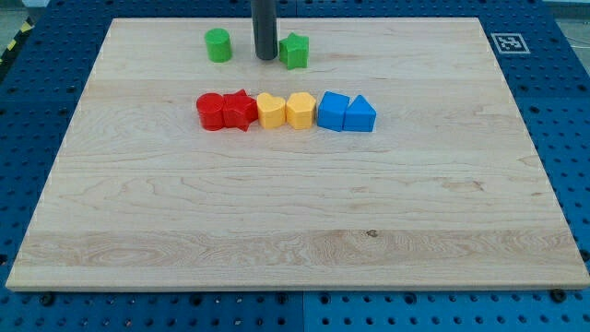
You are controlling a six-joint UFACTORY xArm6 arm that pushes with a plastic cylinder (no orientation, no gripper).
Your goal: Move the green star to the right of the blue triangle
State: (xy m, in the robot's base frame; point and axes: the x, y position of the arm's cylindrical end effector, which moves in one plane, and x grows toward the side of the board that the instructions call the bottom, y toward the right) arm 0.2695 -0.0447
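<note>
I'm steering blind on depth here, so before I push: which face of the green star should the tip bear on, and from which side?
Bear on the green star's left face, coming from the view's left. My tip already sits just beside that face, between the star and the green cylinder. The blue triangle lies lower right, so I'd judge pushing rightward first, then downward, is best.

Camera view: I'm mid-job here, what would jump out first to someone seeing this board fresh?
A tight row of six blocks in the upper middle: red cylinder, red star, two yellow blocks, blue block, and blue triangle at the view's right end. Above it, my tip stands just left of the green star, with a green cylinder further left.
</note>
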